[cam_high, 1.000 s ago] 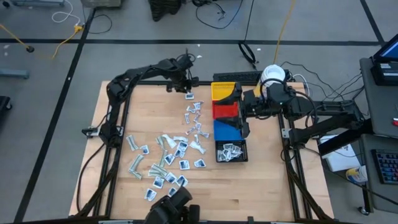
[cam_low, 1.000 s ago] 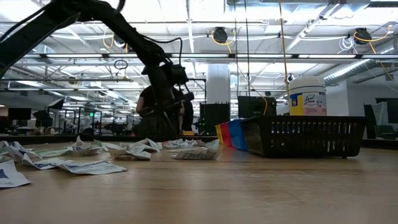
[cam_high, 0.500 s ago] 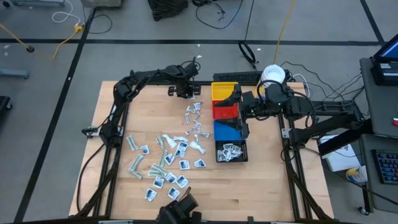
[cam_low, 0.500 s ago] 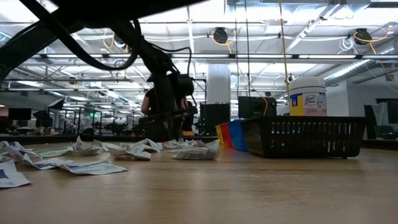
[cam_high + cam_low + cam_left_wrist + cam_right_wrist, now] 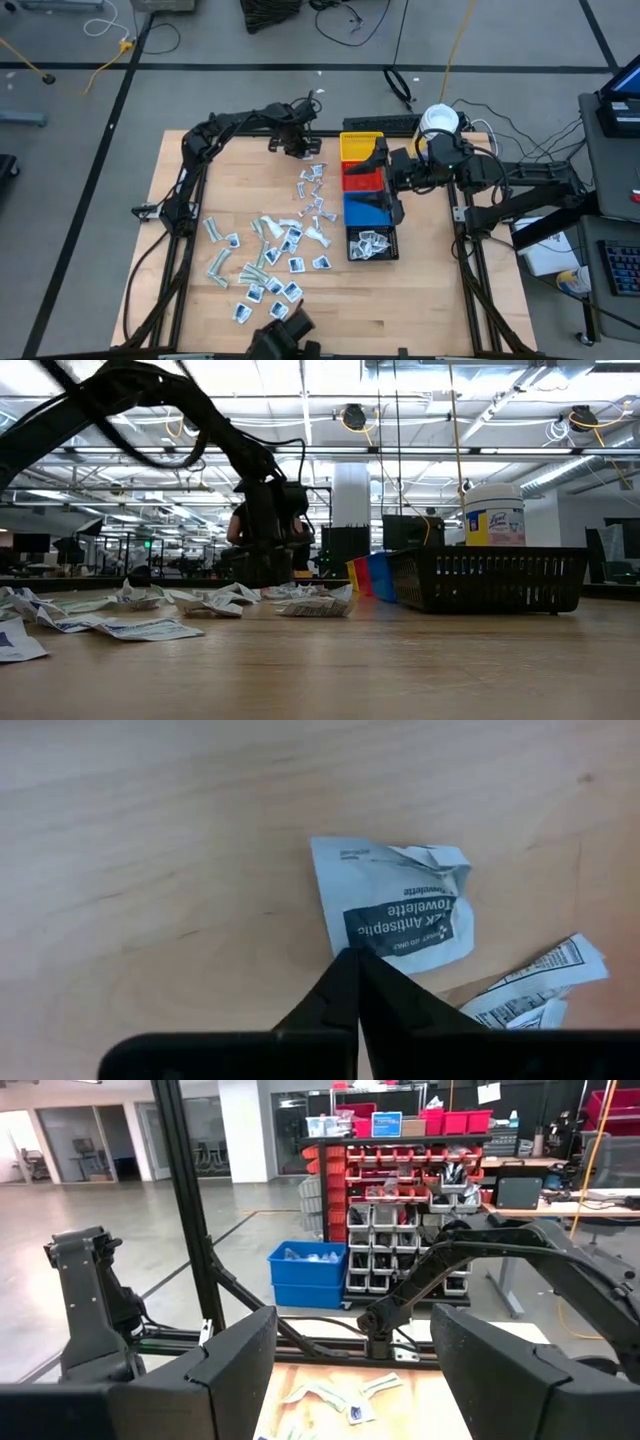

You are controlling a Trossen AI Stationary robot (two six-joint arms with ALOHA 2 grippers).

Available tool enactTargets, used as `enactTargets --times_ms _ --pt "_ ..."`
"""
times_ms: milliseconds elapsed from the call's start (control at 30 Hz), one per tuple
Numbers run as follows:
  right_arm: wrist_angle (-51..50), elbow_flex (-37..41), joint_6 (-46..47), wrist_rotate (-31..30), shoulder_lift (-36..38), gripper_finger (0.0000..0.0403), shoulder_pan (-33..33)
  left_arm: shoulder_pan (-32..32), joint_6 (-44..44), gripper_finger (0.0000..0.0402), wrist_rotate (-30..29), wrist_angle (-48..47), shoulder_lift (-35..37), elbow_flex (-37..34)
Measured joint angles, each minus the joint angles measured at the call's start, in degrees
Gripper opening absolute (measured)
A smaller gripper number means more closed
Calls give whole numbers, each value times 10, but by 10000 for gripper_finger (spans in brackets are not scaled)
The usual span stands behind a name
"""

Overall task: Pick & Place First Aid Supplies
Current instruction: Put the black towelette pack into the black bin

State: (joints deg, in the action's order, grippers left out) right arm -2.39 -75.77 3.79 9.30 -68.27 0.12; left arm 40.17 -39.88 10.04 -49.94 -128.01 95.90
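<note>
- my left claw (image 5: 356, 960) is pressed together at the edge of a white towelette packet (image 5: 400, 915) lying on the surface (image 5: 150, 870).
- my right claw (image 5: 393, 190) waits spread over the bins (image 5: 362, 178).

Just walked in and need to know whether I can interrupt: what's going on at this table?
A two-armed robot is sorting first aid packets scattered on the wooden table into a row of bins. The left pincer is down at the table's far edge, shut on the edge of an antiseptic towelette packet. The right pincer waits open above the red bin. The black bin already holds several packets; most still lie loose on the table.
</note>
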Motion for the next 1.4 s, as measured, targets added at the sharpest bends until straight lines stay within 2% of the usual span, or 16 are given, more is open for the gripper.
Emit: enactTargets --times_ms 133,233,400,500,633,733,867,967,1067,1233,1400 --pt "2 0 0 0 0 258 0 1 19 17 -25 -37 9 27" --pt "6 0 0 0 0 258 0 -3 67 16 -41 -28 40 56" --pt "9 0 -1 0 0 258 0 -9 281 3 -29 -23 73 94" --pt "9 0 -4 0 0 258 0 -20 420 7 -43 -5 91 108" --pt "10 0 -4 -1 0 258 0 -35 586 54 -57 -7 101 125" --pt "15 0 -1 -2 0 258 0 -47 707 109 -58 -10 96 125" --pt "22 0 15 -3 0 258 0 -53 814 185 -56 -35 100 123" --pt "28 0 33 -3 0 258 0 -43 858 226 -56 -53 98 110" --pt "32 0 37 -4 0 258 1 -25 870 247 -49 -50 99 98" --pt "34 0 26 -5 0 258 9 6 848 255 -32 -57 77 92" --pt "35 0 26 -5 -2 258 11 12 870 255 -24 -55 49 92"
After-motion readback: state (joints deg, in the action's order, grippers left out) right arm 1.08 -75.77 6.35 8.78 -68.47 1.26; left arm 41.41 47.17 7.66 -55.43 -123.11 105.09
